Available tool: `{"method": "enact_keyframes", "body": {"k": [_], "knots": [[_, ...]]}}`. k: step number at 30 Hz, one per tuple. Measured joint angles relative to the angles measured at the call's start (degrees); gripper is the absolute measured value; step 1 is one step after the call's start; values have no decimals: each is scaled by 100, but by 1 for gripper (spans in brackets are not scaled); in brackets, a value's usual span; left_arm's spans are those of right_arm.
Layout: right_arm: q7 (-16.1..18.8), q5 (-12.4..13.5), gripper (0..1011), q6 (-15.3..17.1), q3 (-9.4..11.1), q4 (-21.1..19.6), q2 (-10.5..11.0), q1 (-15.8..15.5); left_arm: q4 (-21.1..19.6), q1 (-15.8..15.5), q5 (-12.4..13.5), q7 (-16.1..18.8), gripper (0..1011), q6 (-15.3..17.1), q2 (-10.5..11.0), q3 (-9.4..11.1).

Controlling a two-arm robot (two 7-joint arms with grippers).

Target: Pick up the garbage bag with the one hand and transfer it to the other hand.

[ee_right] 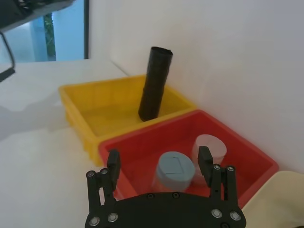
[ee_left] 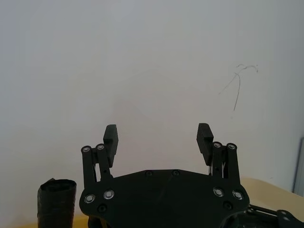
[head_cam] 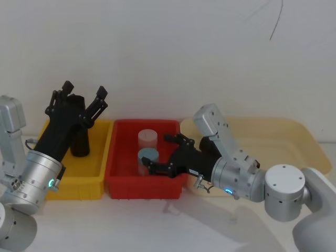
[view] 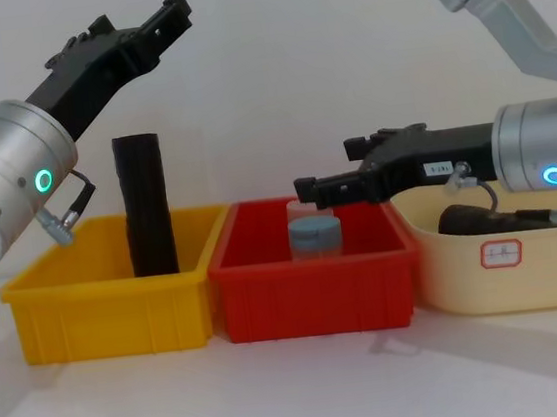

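Observation:
The garbage bag [head_cam: 80, 143] [view: 145, 205] [ee_right: 155, 83] [ee_left: 57, 202] is a matte black roll standing upright in the yellow bin [head_cam: 79, 181] [view: 108, 298] at the left. My left gripper [head_cam: 85, 89] [view: 152, 22] [ee_left: 157, 133] is raised above the bag's top and tilted up toward the wall, open and empty. My right gripper [head_cam: 156, 151] [view: 326, 168] [ee_right: 159, 156] reaches in from the right over the red bin [head_cam: 144, 188] [view: 314, 295], open, with nothing held.
Two jars stand in the red bin, one with a blue lid [head_cam: 148, 156] [view: 316, 234] and one with a pale pink lid [head_cam: 147, 137] [ee_right: 211, 147], just below the right fingers. A beige tray [head_cam: 294, 136] [view: 528, 281] at the right holds a dark object [view: 471, 219]. The wall is close behind.

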Motion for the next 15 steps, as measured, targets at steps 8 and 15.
{"method": "enact_keyframes", "body": {"k": [8,15], "knots": [[4,26,1001,-94,-59,536,-121,304,-9,6,5,6,1000,-6,4,-6],[86,-4,1001,-176,-172,995,-230,570,-14,9,6,10,1000,-6,7,-8]]}}
